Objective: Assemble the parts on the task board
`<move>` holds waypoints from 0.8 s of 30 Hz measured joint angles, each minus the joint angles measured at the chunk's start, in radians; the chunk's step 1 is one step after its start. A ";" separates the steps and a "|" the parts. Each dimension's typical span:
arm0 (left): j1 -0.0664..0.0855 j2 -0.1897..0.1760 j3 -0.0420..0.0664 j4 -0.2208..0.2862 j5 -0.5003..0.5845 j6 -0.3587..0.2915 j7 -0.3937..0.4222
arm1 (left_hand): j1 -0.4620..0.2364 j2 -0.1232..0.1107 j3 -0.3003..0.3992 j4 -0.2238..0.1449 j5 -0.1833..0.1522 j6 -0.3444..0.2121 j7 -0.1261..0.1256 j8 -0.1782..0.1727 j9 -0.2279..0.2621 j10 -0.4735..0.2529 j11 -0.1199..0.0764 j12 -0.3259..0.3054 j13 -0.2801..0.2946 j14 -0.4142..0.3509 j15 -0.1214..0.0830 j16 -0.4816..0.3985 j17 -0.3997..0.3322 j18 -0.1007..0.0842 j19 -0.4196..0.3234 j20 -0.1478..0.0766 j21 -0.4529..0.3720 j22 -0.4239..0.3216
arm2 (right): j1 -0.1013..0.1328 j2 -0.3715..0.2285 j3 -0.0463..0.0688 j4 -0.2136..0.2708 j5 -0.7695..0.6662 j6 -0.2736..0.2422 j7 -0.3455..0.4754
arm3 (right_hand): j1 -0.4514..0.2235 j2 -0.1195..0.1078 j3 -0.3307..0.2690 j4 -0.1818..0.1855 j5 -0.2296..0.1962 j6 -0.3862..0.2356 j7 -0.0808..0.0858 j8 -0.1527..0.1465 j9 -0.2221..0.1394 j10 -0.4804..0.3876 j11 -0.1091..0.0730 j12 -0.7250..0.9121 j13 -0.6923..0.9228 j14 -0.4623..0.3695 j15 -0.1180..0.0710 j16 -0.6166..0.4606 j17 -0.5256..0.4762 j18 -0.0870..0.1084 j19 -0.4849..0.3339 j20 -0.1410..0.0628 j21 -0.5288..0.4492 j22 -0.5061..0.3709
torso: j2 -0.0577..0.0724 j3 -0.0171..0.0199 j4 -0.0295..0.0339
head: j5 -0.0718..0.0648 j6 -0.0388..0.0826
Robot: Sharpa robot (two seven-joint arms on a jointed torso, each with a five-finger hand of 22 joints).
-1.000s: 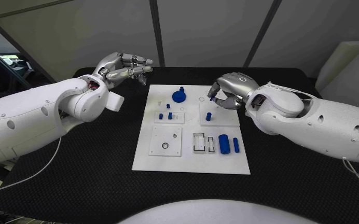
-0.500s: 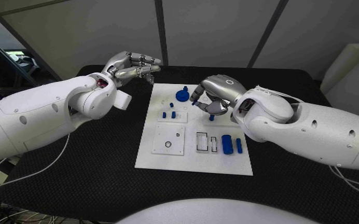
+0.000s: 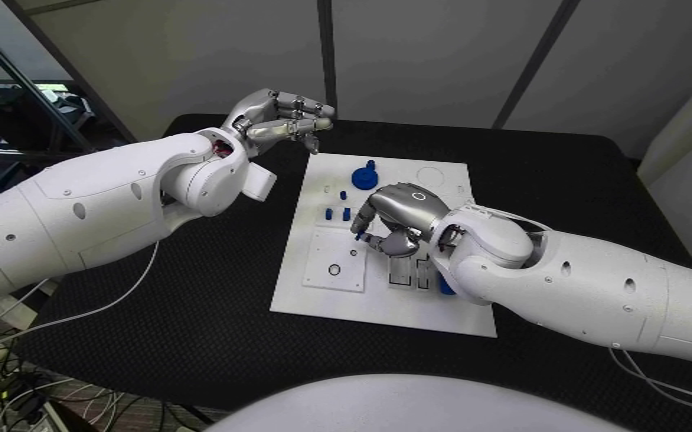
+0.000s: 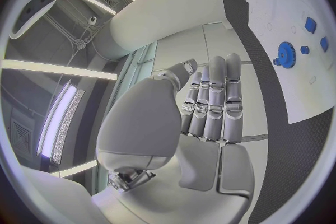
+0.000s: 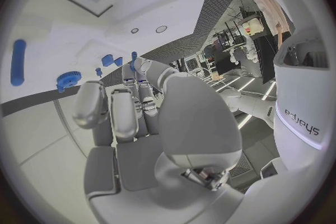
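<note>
White board [image 3: 320, 292] sits mid-table [image 3: 188, 342]; we use it as landmark. Left of the board's far corner, left hand [image 3: 277, 118] hangs above the table, off the board, fingers curled in with tips close together, nothing in them. In its wrist view the fingers [image 4: 213, 102] lie straight side by side, palm bare. On the board's far end we see a blue gear [image 3: 365, 178] with a small peg beside it; nearer, small blue pegs [image 3: 336, 214] stand left of centre. Right hand [image 3: 392, 217] is over the board's middle, fingers bent down toward a small blue piece [image 3: 359, 236]; we cannot tell if it grasps it. Blue cylinder [image 3: 446, 287] peeks out by the right arm at the board's near right.
</note>
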 measured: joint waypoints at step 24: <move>0.000 0.011 0.000 -0.009 0.026 -0.024 0.000 | -0.009 0.001 -0.002 0.002 0.000 0.000 0.000 0.002 0.000 0.000 0.000 0.004 0.000 0.000 0.000 0.000 0.000 0.000 0.000 0.000 0.000 0.000 | -0.018 0.049 -0.004 -0.053 -0.036 0.050 0.005 | -0.005 -0.006 -0.001 0.001 -0.005 0.000 0.000 0.000 0.000 0.000 0.000 -0.004 -0.001 0.000 0.000 0.001 0.002 0.000 0.003 0.003 0.004 0.007 | 0.001 0.0004 -0.0013 | 0.026 -0.016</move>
